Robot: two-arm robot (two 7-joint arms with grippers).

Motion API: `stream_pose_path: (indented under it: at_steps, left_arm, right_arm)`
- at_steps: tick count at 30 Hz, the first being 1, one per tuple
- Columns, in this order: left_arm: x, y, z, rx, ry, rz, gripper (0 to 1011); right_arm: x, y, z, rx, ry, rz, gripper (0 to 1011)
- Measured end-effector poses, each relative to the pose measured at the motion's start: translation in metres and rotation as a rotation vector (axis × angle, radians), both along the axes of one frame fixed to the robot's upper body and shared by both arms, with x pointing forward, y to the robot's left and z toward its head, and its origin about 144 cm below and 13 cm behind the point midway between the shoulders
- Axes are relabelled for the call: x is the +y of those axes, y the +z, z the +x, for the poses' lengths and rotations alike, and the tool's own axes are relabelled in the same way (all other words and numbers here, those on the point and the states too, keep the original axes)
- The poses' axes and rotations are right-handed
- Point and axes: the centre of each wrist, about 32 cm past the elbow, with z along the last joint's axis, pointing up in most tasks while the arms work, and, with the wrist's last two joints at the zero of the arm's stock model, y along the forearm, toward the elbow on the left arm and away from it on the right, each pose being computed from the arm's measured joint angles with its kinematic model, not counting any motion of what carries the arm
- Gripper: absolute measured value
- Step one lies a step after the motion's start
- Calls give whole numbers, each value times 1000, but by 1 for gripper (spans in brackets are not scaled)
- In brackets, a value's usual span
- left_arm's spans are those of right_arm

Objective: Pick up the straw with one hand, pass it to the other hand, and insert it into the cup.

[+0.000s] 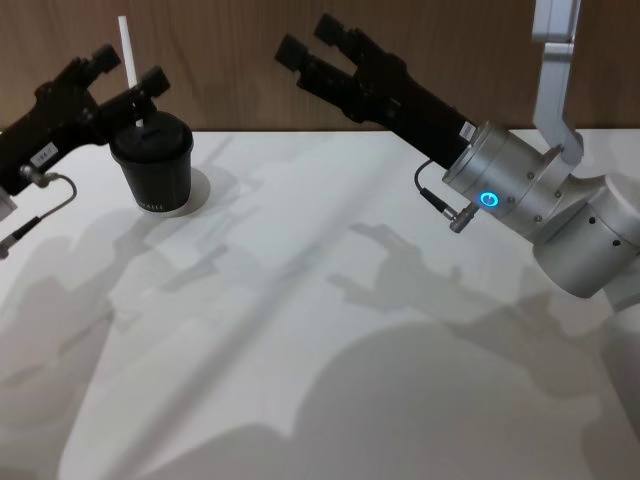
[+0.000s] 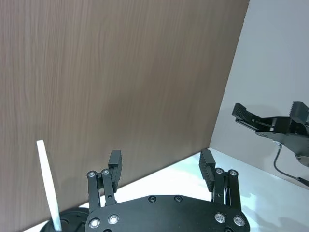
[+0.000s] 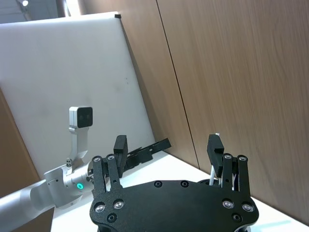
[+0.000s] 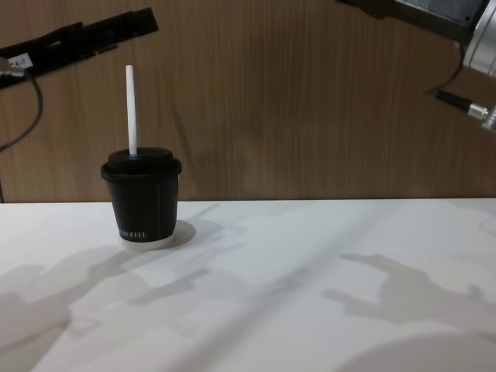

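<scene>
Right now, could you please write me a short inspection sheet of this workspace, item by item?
Surface: white table, crossed by shadows.
Straw: white straw stands upright in the cup's lid, most of its length above it.
Cup: black lidded cup upright at the table's far left, near the wall.
Clutter: nothing seen.
Left gripper: left gripper raised beside the straw, above the cup, open, holding nothing.
Right gripper: right gripper raised over the table's far side, open, empty.
Cables: thin black cable loops by the left arm; short black cable at the right wrist.
Surroundings: brown wood-grain wall behind the table.
</scene>
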Motion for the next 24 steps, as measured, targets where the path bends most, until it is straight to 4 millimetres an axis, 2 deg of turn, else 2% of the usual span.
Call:
stream_pose_path:
  at_steps: [24]
  left_arm:
    - [5, -8, -15, 30, -26, -16, 1003]
  right_arm:
    - [0, 0, 0, 0, 0, 0, 1001]
